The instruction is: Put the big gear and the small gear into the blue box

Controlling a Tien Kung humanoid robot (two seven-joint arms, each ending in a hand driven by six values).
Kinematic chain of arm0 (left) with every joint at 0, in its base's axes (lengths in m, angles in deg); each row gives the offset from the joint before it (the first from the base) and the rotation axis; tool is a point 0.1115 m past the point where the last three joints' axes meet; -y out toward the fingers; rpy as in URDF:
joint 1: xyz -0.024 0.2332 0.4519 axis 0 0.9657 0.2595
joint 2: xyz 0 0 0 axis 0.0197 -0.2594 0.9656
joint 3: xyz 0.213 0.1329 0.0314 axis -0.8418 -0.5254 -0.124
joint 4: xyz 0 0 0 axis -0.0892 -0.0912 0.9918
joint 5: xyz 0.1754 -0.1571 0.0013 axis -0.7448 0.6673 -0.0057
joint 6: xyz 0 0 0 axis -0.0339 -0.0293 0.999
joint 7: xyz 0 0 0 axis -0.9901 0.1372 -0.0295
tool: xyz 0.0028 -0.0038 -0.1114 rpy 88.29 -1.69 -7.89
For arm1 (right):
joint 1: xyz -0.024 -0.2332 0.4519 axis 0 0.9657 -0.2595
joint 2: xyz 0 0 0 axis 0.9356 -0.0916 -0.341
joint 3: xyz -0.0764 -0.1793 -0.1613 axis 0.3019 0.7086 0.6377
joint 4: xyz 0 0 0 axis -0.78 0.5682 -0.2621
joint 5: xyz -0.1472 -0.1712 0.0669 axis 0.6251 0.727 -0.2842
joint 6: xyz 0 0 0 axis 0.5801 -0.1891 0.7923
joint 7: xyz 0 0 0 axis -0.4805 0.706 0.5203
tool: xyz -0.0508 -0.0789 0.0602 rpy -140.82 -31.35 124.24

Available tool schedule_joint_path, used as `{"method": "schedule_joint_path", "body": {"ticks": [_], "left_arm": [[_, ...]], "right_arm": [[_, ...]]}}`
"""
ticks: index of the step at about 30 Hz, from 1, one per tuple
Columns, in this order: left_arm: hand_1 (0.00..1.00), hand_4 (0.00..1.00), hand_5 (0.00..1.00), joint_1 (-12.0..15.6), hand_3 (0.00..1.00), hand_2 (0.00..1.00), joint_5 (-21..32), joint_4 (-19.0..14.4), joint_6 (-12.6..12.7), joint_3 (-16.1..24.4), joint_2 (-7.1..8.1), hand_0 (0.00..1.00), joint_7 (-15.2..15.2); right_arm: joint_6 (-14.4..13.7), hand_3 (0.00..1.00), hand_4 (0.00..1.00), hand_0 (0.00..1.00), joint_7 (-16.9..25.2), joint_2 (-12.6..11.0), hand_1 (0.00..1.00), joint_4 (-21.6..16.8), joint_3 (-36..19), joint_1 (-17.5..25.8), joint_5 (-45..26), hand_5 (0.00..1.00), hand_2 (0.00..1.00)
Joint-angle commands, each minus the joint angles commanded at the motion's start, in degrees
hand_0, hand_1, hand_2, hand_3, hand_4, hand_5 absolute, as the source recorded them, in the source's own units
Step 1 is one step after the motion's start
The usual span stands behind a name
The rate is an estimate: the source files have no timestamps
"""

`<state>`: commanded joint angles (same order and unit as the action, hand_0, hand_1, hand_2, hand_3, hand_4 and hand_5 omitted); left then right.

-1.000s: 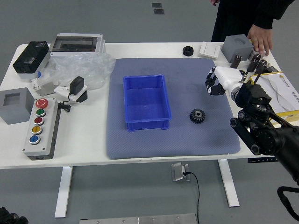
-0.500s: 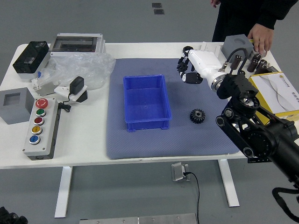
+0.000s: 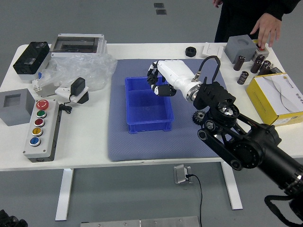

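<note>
Right hand (image 3: 162,80), black with a white shell, is over the blue box's (image 3: 150,126) far right part; contact with the wall unclear. Can't tell if it's apart, together or clamped on a gear. Black toothed gear (image 3: 198,117) on the mat right of the box, partly behind the right arm; can't confirm which size. Can't tell if the second gear is in the right hand. Box is smooth plastic, open top, straight walls. Textured blue-grey mat (image 3: 137,146) extends past it on all sides; widest margin right, under the arm, narrower left. Bit of left arm (image 3: 10,221) at lower left corner. Crinkled clear plastic bag (image 3: 80,71) well left of the box. Person's hand (image 3: 267,29) reaches down by the grey block (image 3: 240,48) at far right; other hand (image 3: 217,2) at top edge.
</note>
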<state>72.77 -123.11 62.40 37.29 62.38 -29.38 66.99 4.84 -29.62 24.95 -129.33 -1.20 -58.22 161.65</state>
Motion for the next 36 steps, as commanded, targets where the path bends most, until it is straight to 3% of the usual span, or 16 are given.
{"method": "schedule_joint_path", "body": {"ticks": [4,5,10,11,22,28,29,36], "left_arm": [[0.827,0.698,0.607,0.0,0.845,0.828,-0.07,-0.01,-0.04,0.0,-0.03,0.836,0.01],[0.826,0.698,0.608,0.0,0.845,0.828,-0.08,-0.01,-0.05,0.01,-0.02,0.837,0.0],[0.826,0.698,0.608,0.07,0.845,0.828,-0.15,-0.02,-0.08,0.1,-0.01,0.837,-0.01],[0.826,0.699,0.617,0.08,0.846,0.827,-0.15,-0.01,-0.08,0.1,-0.02,0.836,-0.01],[0.826,0.7,0.623,0.01,0.846,0.828,0.31,0.0,0.05,-0.03,-0.04,0.835,-0.04],[0.825,0.701,0.625,-0.11,0.846,0.828,0.58,0.05,0.21,-0.1,0.09,0.835,-0.01],[0.824,0.701,0.625,-0.11,0.846,0.828,0.59,0.05,0.22,-0.1,0.11,0.835,-0.01],[0.824,0.702,0.625,-0.25,0.846,0.827,0.93,0.11,0.42,-0.15,0.27,0.836,0.02]], "right_arm": [[2.89,0.641,0.523,0.531,0.34,0.57,0.462,0.48,0.99,0.2,-2.5,0.098,0.515],[3.61,0.998,0.768,0.757,0.39,0.6,0.697,0.58,1.1,0.21,-2.91,0.336,0.837],[6.22,0.998,0.768,0.757,0.58,0.66,0.697,1.01,0.81,0.2,-4.31,0.336,0.837],[6.49,0.998,0.832,0.829,0.6,0.66,0.772,1.05,0.69,0.19,-4.46,0.388,0.927],[7.66,0.998,0.858,0.842,0.43,-0.74,0.791,-0.3,-2.06,0.22,-4.27,0.423,0.936],[8.16,0.998,0.863,0.839,0.26,-4.79,0.782,-2.87,-5.83,2.3,-3.99,0.425,0.915],[8.26,0.949,0.859,0.822,0.22,-5.45,0.77,-3.23,-6.43,2.84,-4.04,0.42,0.858],[9.37,0.92,0.854,0.82,0.06,-10.82,0.767,-5.54,-10.96,8.64,-5.62,0.414,0.842]]}}
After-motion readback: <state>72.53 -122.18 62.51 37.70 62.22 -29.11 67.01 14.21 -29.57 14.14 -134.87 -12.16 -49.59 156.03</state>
